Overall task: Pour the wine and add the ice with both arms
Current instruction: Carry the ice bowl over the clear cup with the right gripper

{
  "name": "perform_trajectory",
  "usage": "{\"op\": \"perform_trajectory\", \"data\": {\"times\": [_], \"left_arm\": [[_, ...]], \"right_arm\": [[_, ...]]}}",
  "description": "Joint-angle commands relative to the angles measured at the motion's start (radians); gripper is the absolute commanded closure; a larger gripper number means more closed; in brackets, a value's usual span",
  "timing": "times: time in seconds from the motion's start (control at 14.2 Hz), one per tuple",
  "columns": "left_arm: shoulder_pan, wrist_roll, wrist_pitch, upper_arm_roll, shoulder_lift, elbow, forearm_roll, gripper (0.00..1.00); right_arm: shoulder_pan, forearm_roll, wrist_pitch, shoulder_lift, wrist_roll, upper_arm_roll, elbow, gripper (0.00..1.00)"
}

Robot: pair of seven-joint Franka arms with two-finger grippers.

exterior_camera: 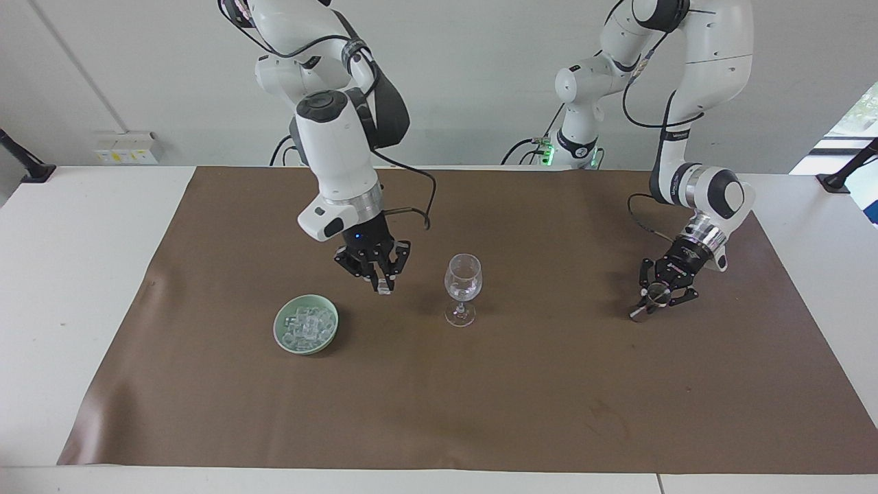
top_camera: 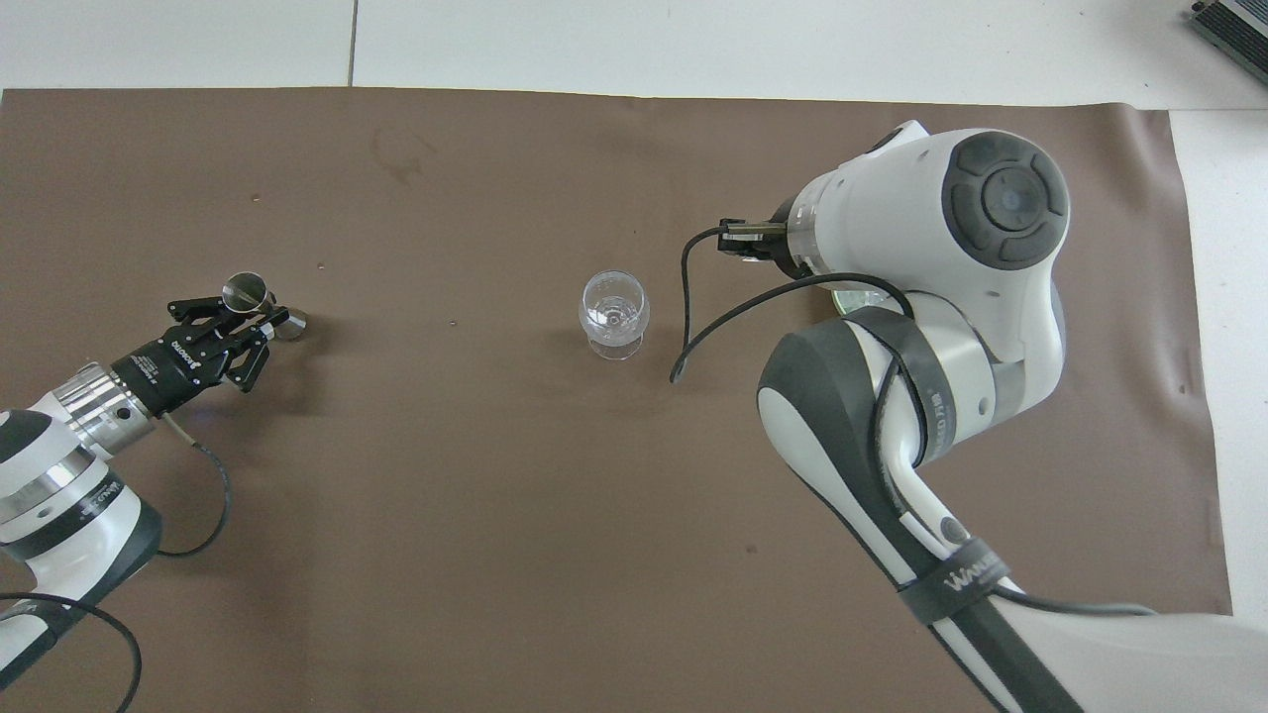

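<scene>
brown mat [exterior_camera: 480, 398] covered the middle of the white table [exterior_camera: 62, 288]. clear wine glass [exterior_camera: 463, 288] stood upright at mat centre; nothing stood between it and either gripper. green bowl [exterior_camera: 306, 324] with the ice [exterior_camera: 306, 328] heaped in it sat on the mat toward the right arm's end, beside the glass and well apart from it. facing view showed bowl and ice in full; overhead view showed only a sliver of the bowl's rim, the right arm's wrist covering the rest. right gripper [exterior_camera: 381, 288] hung raised over the mat between bowl and glass, pointing down, fingertips pinched on one small ice cube [exterior_camera: 384, 290]; the cube was hidden in the overhead view. left gripper [exterior_camera: 651, 302] sat low toward the left arm's end, forearm slanted down, fingers closed on a small metal jigger [top_camera: 256, 299], tilted; its open mouth showed only from overhead.
</scene>
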Motion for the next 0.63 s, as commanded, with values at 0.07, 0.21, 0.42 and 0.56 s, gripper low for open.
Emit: {"op": "perform_trajectory", "data": {"times": [0.07, 0.21, 0.42, 0.56], "left_arm": [[-0.015, 0.024, 0.022, 0.007, -0.004, -0.012, -0.027, 0.86], [-0.015, 0.024, 0.032, 0.007, -0.004, -0.015, -0.027, 0.52], [-0.015, 0.024, 0.032, 0.009, -0.004, -0.017, -0.026, 0.49], [-0.014, 0.024, 0.031, 0.009, -0.004, -0.015, -0.024, 0.40]], "right_arm": [[0.062, -0.006, -0.019, 0.010, 0.155, 0.002, 0.032, 1.00], [0.080, -0.009, -0.016, 0.010, 0.219, 0.004, 0.034, 1.00], [0.096, -0.009, -0.016, 0.010, 0.302, 0.004, 0.046, 1.00], [0.097, 0.000, -0.016, 0.008, 0.321, 0.004, 0.061, 1.00]]}}
